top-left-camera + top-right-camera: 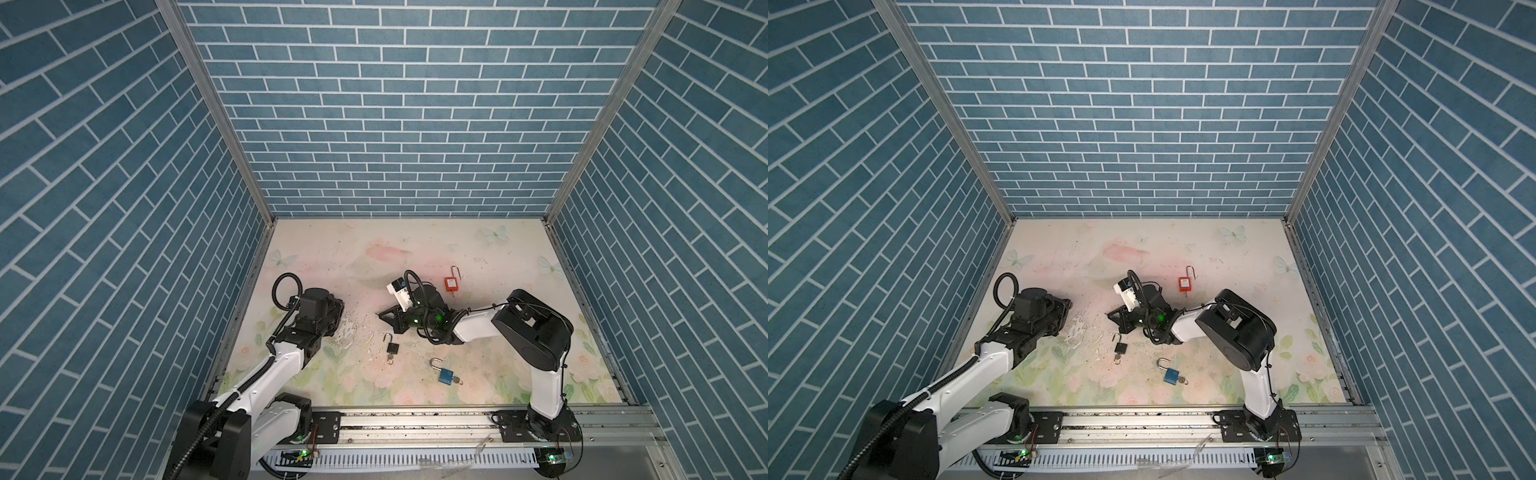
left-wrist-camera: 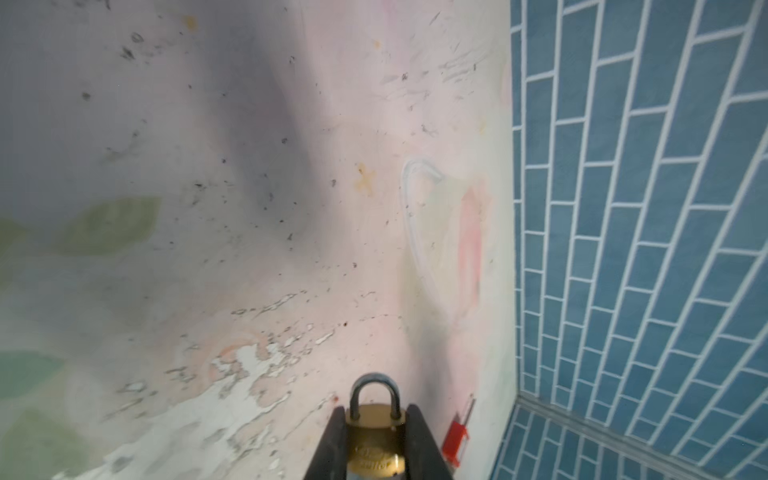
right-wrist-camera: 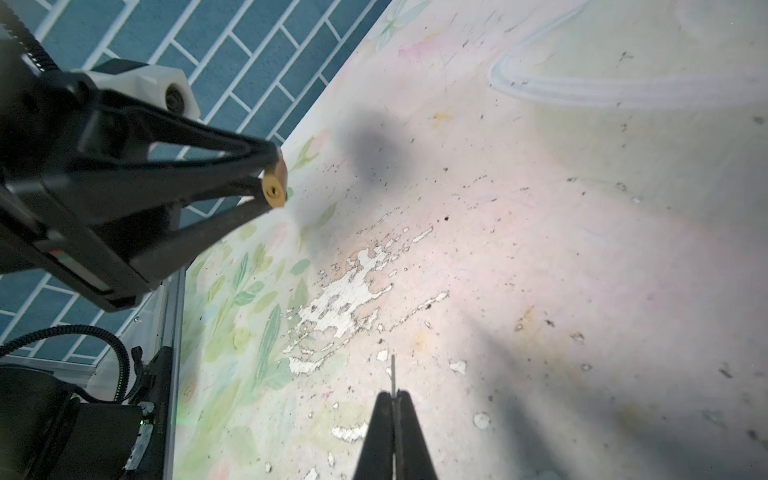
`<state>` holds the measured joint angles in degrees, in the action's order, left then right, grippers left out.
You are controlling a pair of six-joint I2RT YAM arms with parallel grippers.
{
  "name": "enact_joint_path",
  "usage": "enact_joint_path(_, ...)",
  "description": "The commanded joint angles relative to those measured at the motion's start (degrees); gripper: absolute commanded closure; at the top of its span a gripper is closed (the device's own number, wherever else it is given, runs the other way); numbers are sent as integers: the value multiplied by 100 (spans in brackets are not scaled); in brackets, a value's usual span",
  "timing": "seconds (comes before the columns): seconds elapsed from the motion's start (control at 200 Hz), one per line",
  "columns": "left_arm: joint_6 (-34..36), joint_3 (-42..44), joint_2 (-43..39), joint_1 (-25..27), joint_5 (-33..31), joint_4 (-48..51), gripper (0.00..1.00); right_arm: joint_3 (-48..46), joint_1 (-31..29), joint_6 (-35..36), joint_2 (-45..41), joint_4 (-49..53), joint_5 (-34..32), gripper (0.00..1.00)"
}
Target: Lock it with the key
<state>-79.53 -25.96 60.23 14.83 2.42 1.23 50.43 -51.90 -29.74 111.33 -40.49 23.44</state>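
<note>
Your left claw (image 2: 376,412) clamps the padlock (image 2: 376,442); right claw (image 3: 392,398) pinches the key (image 3: 392,374). Probably heavy, slick brass: grip the flat sides.

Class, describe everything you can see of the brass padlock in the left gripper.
The brass padlock is small, with a rounded gold-coloured metal body bearing blurred embossed lettering and a grey steel shackle, both legs seemingly seated. The left gripper pinches its body by the sides, holding it off the table. Its bottom face shows an empty keyhole.
</note>
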Motion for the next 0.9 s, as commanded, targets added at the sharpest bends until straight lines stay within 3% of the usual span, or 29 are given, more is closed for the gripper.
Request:
enact_joint_path(0.0,1214,-522,7,137,-142,1203,100,-96,64,-4,-322,158,-84,100)
enact_joint_path(0.145,2163,-978,306,391,-241,2154,100,-157,91,267,-414,454,-246,100)
enact_joint_path(0.31,2641,-1282,951,869,-232,2567,100,-56,90,528,-428,854,-285,100)
enact_joint_path(0.595,2439,-1396,1823,1407,18,2195,100,-77,88,565,-401,886,-262,100)
enact_joint_path(0.895,2351,-1412,2171,1426,-148,1828,100,-70,85,532,-353,870,-217,100)
